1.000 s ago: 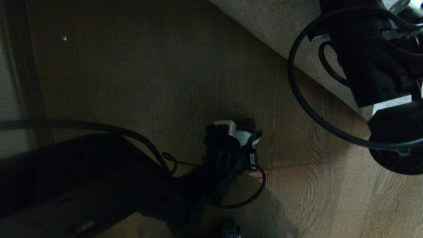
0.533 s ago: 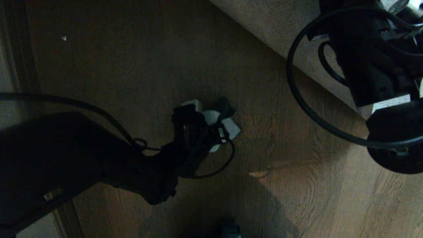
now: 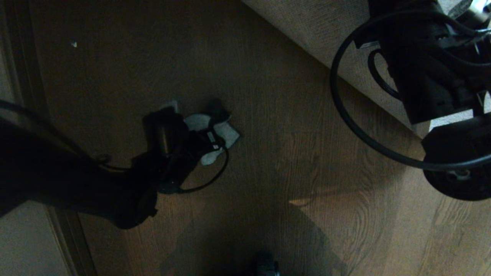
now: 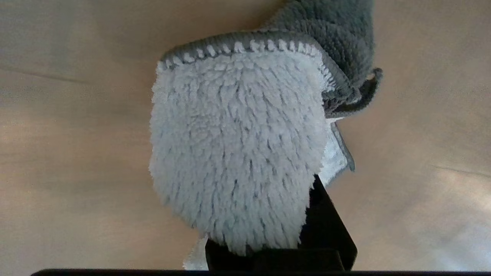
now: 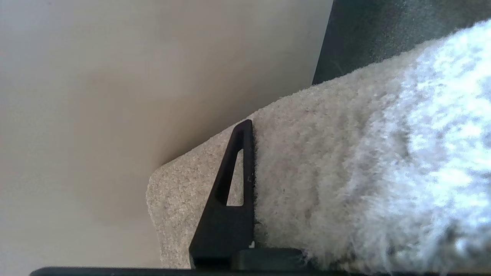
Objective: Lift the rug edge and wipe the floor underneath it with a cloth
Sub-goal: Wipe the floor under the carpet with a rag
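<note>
Left hand (image 3: 209, 132) clamped on cloth (image 4: 238, 153) — pale fluffy rag with grey stitched border, pressed down on floor (image 3: 268, 180), left of centre in head view. Brown wood planks bare around it, well apart from rug.

Right hand (image 5: 245, 191) at upper right, gripping rug edge (image 5: 307, 172) — plush pile one side of dark finger, flat woven backing (image 3: 326, 34) turned up toward camera, corner raised off floor.
</note>
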